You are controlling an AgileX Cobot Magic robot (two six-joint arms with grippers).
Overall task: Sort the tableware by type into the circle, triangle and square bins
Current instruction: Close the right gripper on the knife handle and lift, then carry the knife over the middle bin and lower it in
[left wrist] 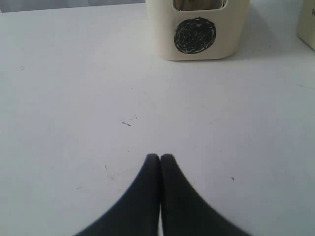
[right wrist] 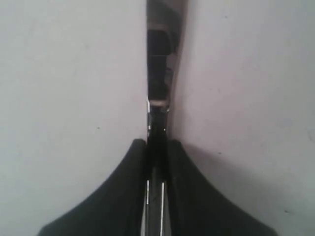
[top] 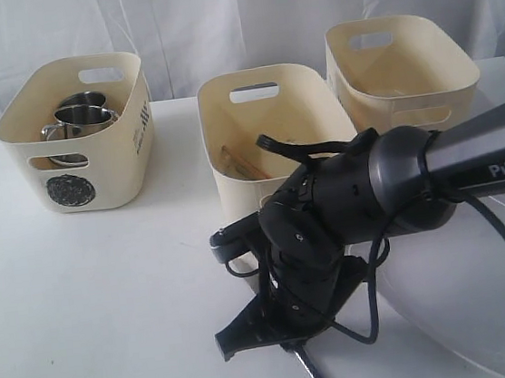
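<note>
The circle bin (top: 76, 163) stands at the back left with two steel mugs (top: 80, 117) inside. Its black round mark (left wrist: 195, 35) faces my left gripper (left wrist: 160, 156), which is shut and empty above bare table, out of the exterior view. My right gripper (top: 287, 335) hangs in front of the middle tub (top: 272, 118), whose mark is hidden by the arm. It is shut on a thin steel cutlery piece (right wrist: 158, 88) that pokes down (top: 312, 374); which piece it is I cannot tell. Wooden chopsticks (top: 235, 159) seem to lie in the middle tub.
A third cream tub (top: 398, 63) stands at the back right, its mark not visible. A white cable (top: 467, 310) lies at the front right under the right arm. A white curtain closes off the back.
</note>
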